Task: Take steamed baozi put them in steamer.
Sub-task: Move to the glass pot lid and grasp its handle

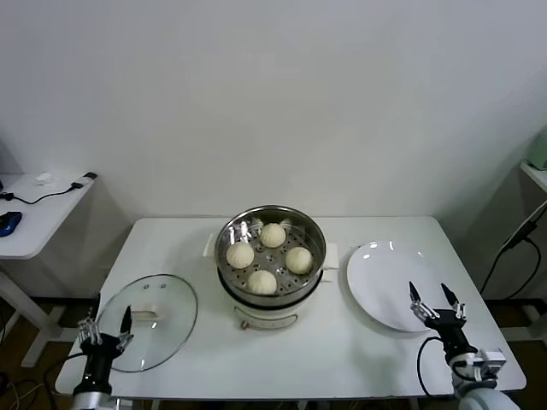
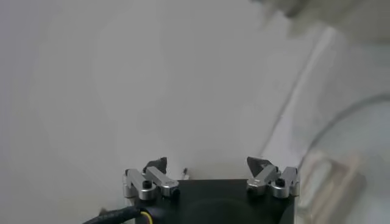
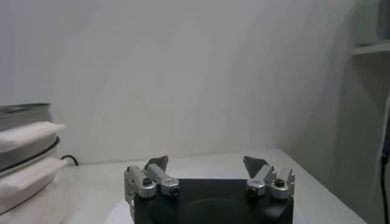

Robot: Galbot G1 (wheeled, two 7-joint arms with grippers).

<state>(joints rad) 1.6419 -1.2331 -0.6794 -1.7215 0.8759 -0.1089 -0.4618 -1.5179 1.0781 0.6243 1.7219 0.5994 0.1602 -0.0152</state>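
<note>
The shiny steel steamer (image 1: 231,231) stands mid-table on its white base, and its side also shows in the right wrist view (image 3: 24,113). Several cream-white baozi lie on its perforated tray: one at the back (image 1: 273,235), one at the left (image 1: 240,254), one at the right (image 1: 298,259), one at the front (image 1: 262,281). My right gripper (image 1: 435,295) (image 3: 206,163) is open and empty above the near edge of the white plate (image 1: 380,269). My left gripper (image 1: 107,322) (image 2: 207,164) is open and empty over the near-left edge of the glass lid (image 1: 167,312).
The glass lid lies flat at the table's front left. The white plate, right of the steamer, has nothing on it. A side table (image 1: 38,213) with cables stands at the far left. A shelf (image 1: 536,171) stands at the far right.
</note>
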